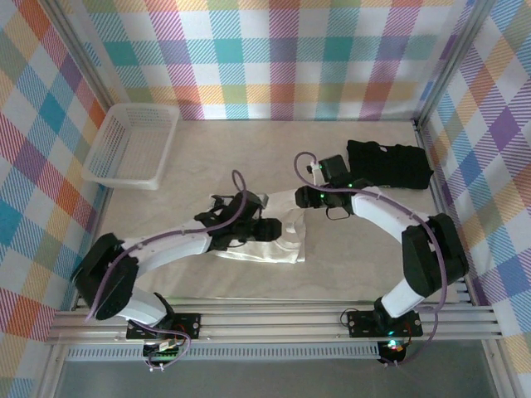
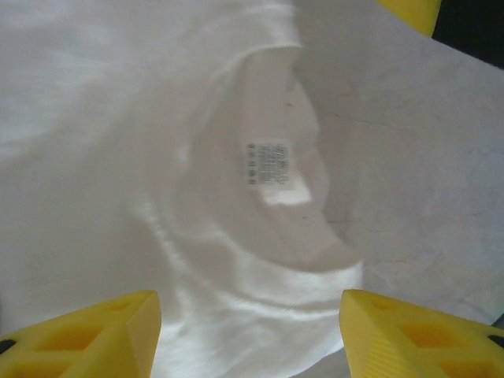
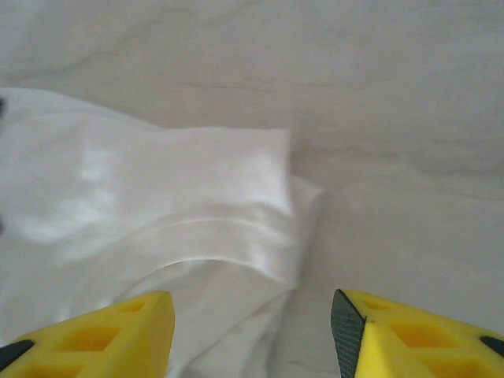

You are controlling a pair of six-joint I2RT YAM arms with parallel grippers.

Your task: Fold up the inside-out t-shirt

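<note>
Left wrist view: your left gripper [image 2: 248,307] hovers with its yellow fingers [image 2: 87,339] spread and nothing between them, above the neckline of the inside-out t-shirt [image 2: 110,142], care label [image 2: 268,164] facing up. Your right gripper [image 3: 252,299] likewise stands parted over a doubled edge of the cloth, gripping nothing. From above, the shirt lies as a fairly flat, slightly wrinkled folded piece in the middle of the table [image 1: 207,166], well apart from the white basket [image 1: 133,145] and the black folded garment [image 1: 388,164]. Folding looks partway done: the edges are uneven and a tidy final fold remains
</note>
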